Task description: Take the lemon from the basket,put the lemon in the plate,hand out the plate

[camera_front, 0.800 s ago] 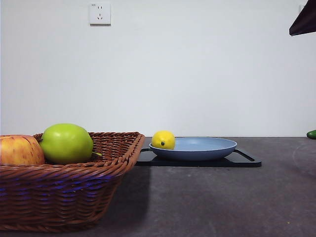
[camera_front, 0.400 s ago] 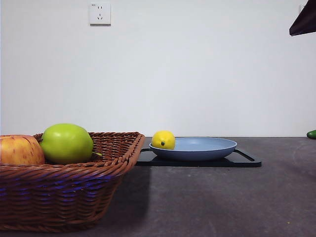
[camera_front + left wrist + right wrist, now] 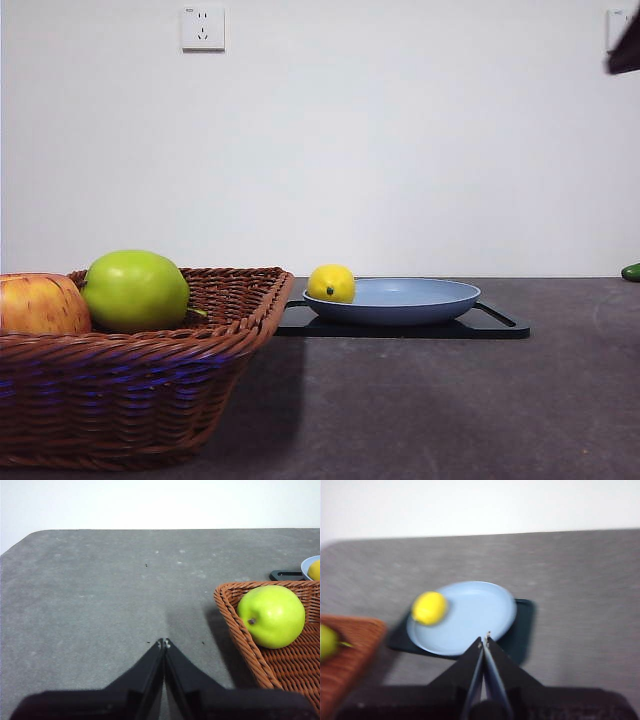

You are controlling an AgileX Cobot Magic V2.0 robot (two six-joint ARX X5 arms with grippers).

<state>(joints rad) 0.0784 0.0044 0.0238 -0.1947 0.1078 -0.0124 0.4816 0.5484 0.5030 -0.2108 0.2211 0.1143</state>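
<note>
Table (image 3: 450,400): dark grey, runs to a white wall. Basket (image 3: 130,380) nearest the front camera and cut off at the picture's left edge; only one corner of it shows in the left wrist view. Inside sit a green apple (image 3: 135,291) and a red-yellow apple (image 3: 40,305), the second cropped by the frame edge. Black tray (image 3: 495,325) lies beyond the basket, mostly covered by the plate (image 3: 410,298) resting on it. Lemon (image 3: 331,283) sits in the plate at the rim nearest the basket, dark dot facing the front camera. Right wrist view is motion-blurred; lemon and plate edges smear there. Right gripper (image 3: 484,639) hangs high above the table to the right of the plate, jaws pressed together, holding nothing. Left gripper (image 3: 164,642) over bare table beside the basket, jaws likewise together and empty. A dark arm tip (image 3: 625,50) shows at the top right corner of the front view. A small green object (image 3: 631,271) at the right edge is too cropped to identify.
</note>
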